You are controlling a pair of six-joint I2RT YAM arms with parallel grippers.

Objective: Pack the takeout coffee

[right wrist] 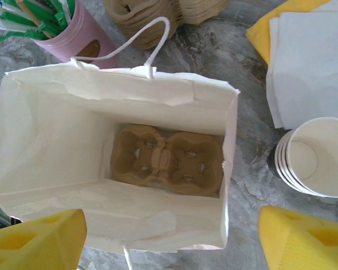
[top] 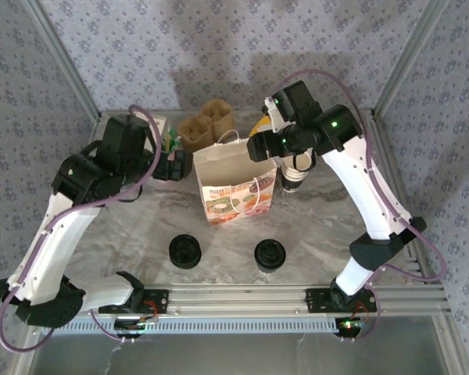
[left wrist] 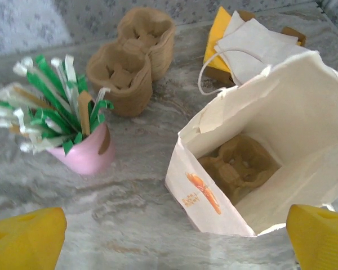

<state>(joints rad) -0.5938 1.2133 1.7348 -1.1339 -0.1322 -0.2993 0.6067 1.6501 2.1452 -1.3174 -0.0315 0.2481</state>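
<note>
While my right fingers (right wrist: 304, 239) hang spread apart over the open paper bag (right wrist: 39, 140), gripping nothing, the takeout coffee (top: 270, 255) stands lidded on the surface (top: 320, 226) at their 6 o'clock, well apart. My left fingers (left wrist: 25, 239), also wide apart and empty, have it at 5 o'clock. A cup carrier (right wrist: 166, 160) lies in the bag's bottom.

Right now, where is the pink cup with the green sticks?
In the left wrist view, the pink cup stands left of the paper bag, near the brown cup carriers.
</note>
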